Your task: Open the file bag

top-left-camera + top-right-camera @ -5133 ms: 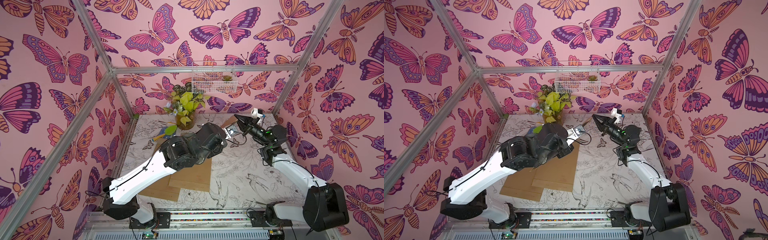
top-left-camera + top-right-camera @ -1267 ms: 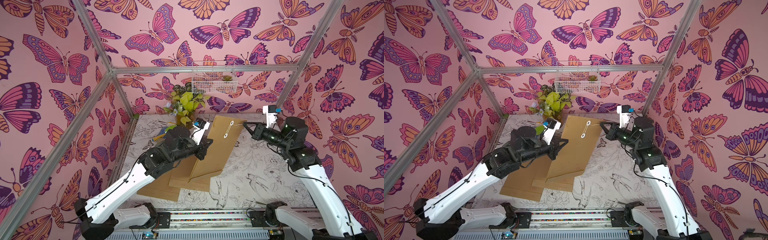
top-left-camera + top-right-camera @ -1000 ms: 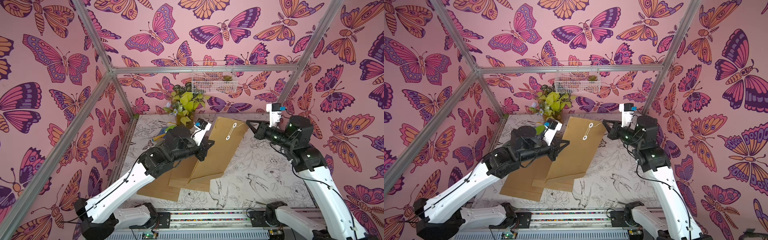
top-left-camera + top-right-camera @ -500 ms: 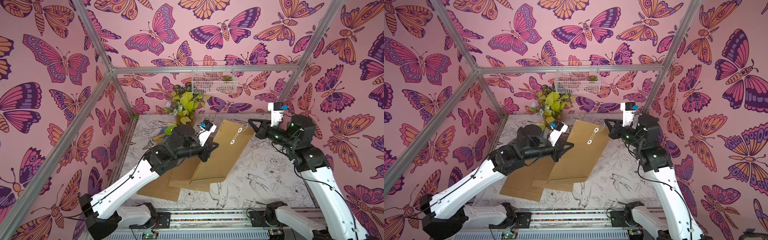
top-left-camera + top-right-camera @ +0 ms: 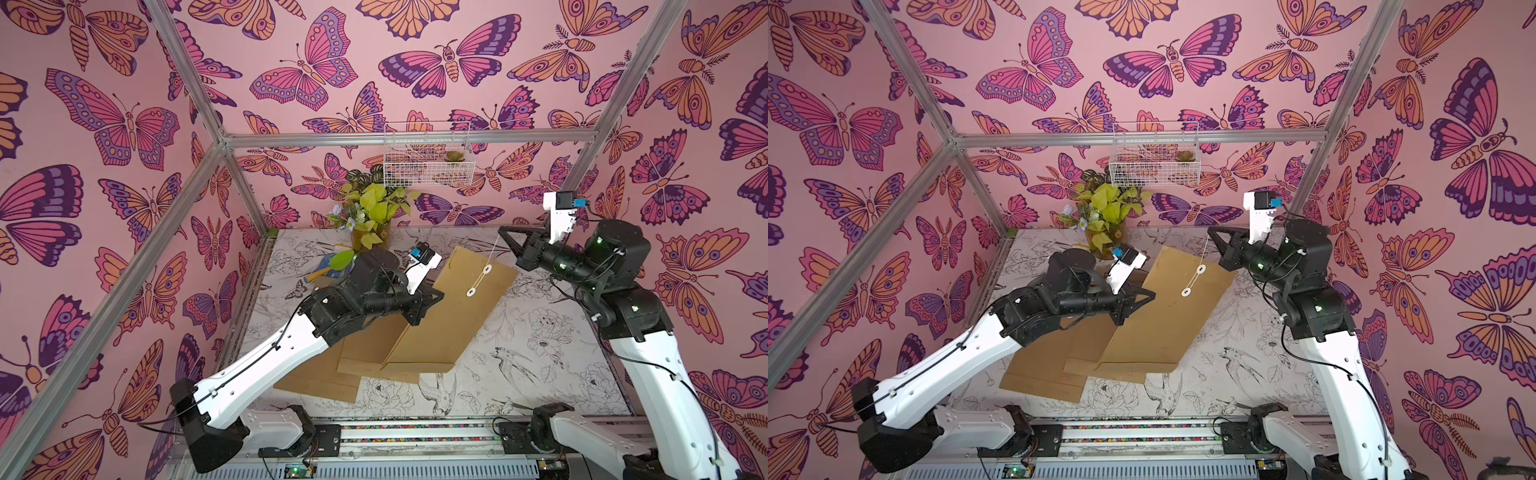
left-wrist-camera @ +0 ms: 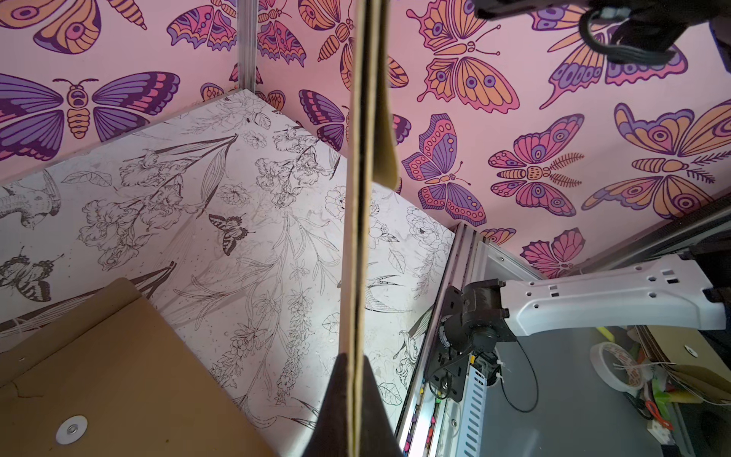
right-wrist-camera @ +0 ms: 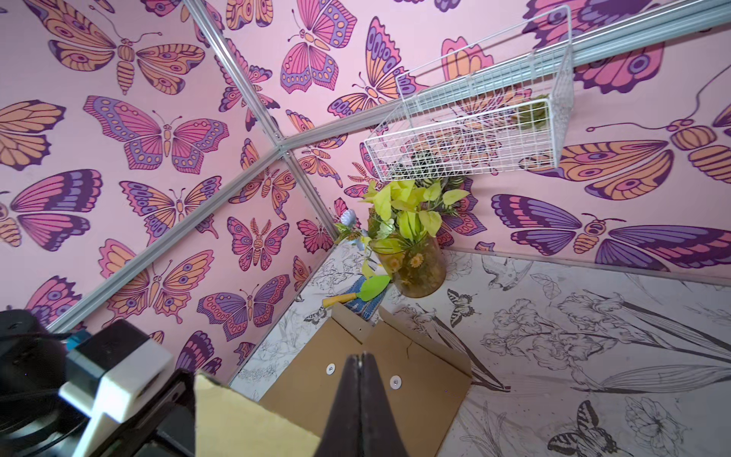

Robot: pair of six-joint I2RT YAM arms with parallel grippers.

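Note:
The file bag (image 5: 449, 320) (image 5: 1163, 320) is a brown envelope with two white discs (image 5: 487, 269) and a thin white string (image 5: 494, 249). It hangs tilted above the table. My left gripper (image 5: 432, 303) (image 5: 1146, 297) is shut on its left edge; in the left wrist view the bag (image 6: 358, 198) runs edge-on out of the gripper (image 6: 355, 356), its flap (image 6: 385, 118) curling off. My right gripper (image 5: 501, 230) (image 5: 1209, 230) is shut on the string's end, above and right of the discs. In the right wrist view that gripper (image 7: 360, 358) is shut, and the bag's corner (image 7: 245, 419) shows.
Two more brown envelopes (image 5: 320, 374) (image 7: 399, 356) lie flat on the table under the left arm. A vase of yellow-green leaves (image 5: 368, 232), a blue glove and trowel (image 5: 328, 270) stand at the back. A white wire basket (image 5: 428, 166) hangs on the back wall.
The left gripper has lowered the file bag a little. The right gripper has risen slightly, so the string between disc and gripper is longer. Both grippers stayed shut.

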